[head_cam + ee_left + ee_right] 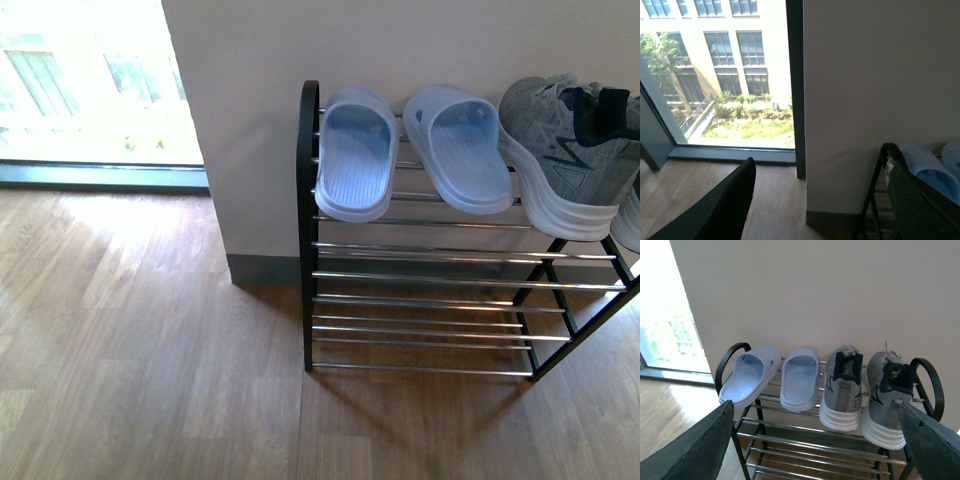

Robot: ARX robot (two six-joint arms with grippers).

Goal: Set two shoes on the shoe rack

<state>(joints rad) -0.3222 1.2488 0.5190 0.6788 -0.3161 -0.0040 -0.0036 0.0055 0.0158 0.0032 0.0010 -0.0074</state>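
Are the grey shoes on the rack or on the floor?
On the rack. Both grey shoes sit on the top tier of the rack, heels out, beside the blue slippers.

In the front view the second sneaker (pixel 630 215) is cut by the edge; both grippers' fingertips show inside their wrist frames.

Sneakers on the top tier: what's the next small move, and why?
Probably just draw the right gripper straight back from the shoe rack. Both grey sneakers already sit on the top tier beside the blue slippers, and the right fingers are spread wide, holding nothing.
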